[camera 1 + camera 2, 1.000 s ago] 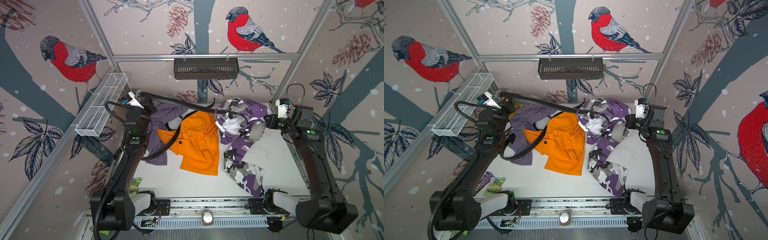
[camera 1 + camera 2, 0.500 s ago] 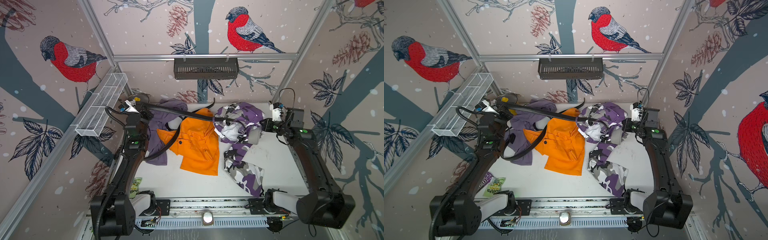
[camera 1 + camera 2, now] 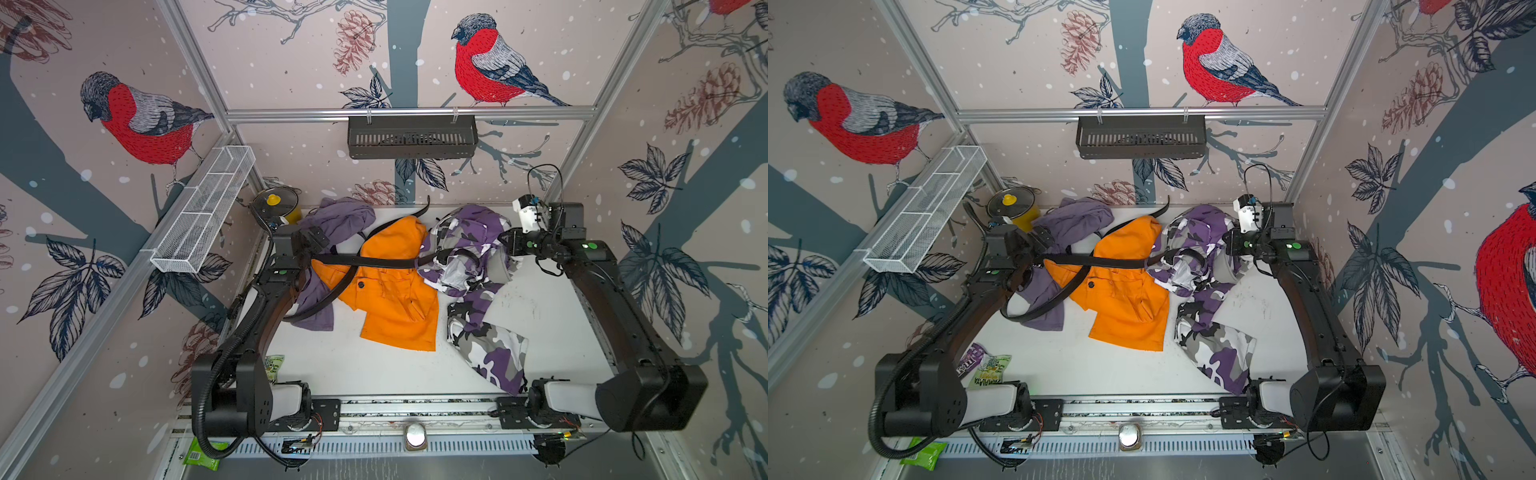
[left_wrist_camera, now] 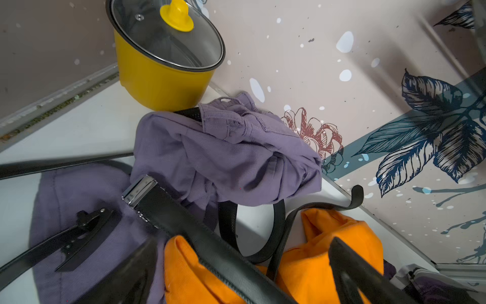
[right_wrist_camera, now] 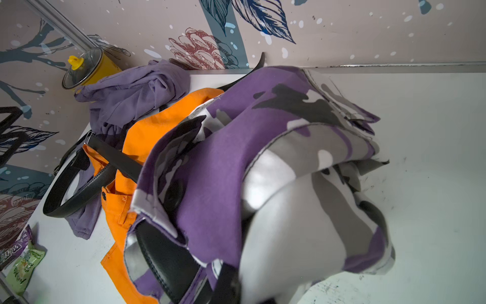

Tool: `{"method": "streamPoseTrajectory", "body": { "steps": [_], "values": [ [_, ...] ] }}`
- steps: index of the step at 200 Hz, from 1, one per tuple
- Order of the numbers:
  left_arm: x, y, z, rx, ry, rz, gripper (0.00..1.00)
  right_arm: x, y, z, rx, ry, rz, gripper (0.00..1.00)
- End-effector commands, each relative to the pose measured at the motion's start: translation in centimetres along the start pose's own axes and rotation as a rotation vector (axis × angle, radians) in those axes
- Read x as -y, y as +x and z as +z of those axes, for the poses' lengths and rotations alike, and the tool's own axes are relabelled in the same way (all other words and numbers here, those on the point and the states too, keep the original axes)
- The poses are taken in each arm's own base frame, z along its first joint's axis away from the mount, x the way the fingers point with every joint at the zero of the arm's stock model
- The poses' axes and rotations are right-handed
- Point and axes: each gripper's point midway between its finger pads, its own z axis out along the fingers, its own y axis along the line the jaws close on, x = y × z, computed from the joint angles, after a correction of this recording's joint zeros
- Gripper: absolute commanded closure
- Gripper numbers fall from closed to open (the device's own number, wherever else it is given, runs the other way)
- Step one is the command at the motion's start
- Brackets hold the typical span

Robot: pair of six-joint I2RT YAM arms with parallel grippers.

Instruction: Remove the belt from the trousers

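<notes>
- So, the belt [image 3: 374, 261] is a black strap stretched across the orange trousers [image 3: 395, 299]. One end sits in the waistband of the purple camo trousers [image 3: 473, 220], and the buckle [image 4: 139, 190] end is over by the left arm, above the lilac trousers [image 4: 223, 158].
- The right wrist view shows strap inside the camo waistband, so it's not out yet. I'd call this mid-pull, roughly halfway.
- The left pincer [image 4: 244, 247] is spread wide. The strap runs between its fingers but nothing is pinched, and the buckle is just beyond them.
- The right pincer [image 3: 509, 245] is clamped tight on the bunched camo waist, as far as I can tell, with the fabric humped up above the table [image 3: 374, 365].
- Next move, my guess: left closes on the strap nearer the camo waistband and drags away from it while right anchors the fabric.
- Heads up: a second black belt [image 3: 320, 297] loops over the lilac and orange pairs right there, so it's easy to grab the wrong one.
- A yellow pot [image 4: 163, 79] sits in the corner, out of the way.
</notes>
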Motion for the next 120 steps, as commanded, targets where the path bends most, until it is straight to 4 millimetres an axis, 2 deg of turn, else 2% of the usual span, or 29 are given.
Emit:
{"method": "streamPoseTrajectory", "body": {
  "steps": [1,17,32,48,57,60,66,75,90,109,120],
  "values": [
    [0.0,-2.3,-2.0,0.107,-0.051,0.056,0.0,-0.2,-1.0,0.3,0.026,-0.029,-0.028,1.0],
    [2.8,-3.0,-2.9,0.142,0.043,0.145,0.0,-0.3,-0.9,0.7,0.025,-0.042,-0.02,1.0],
    [7.0,-1.8,-3.4,0.133,0.177,0.306,0.0,0.0,-1.1,1.0,0.027,-0.044,-0.016,1.0],
    [12.0,1.7,-3.7,0.061,0.342,0.503,0.0,0.3,-1.5,1.0,0.036,-0.051,-0.009,1.0],
    [13.7,5.0,-3.6,-0.016,0.414,0.626,0.0,0.5,-1.8,0.9,0.042,-0.058,-0.005,1.0],
    [15.0,5.3,-4.0,-0.017,0.445,0.659,0.0,0.5,-2.0,0.8,0.045,-0.062,-0.004,1.0],
    [16.1,7.0,-4.2,-0.048,0.477,0.728,0.0,0.5,-2.1,0.7,0.047,-0.067,-0.002,1.0],
    [17.3,9.9,-4.6,-0.095,0.529,0.832,0.0,0.6,-2.4,0.6,0.05,-0.072,-0.002,1.0],
    [18.3,13.5,-5.3,-0.132,0.589,0.951,0.0,0.5,-2.8,0.5,0.053,-0.081,-0.004,1.0],
    [18.9,16.8,-5.8,-0.164,0.654,1.017,0.01,0.3,-3.4,0.3,0.065,-0.096,-0.002,1.0],
    [19.3,18.0,-6.1,-0.175,0.676,1.042,0.03,0.1,-3.7,0.2,0.071,-0.105,-0.002,1.0]
  ]
}}
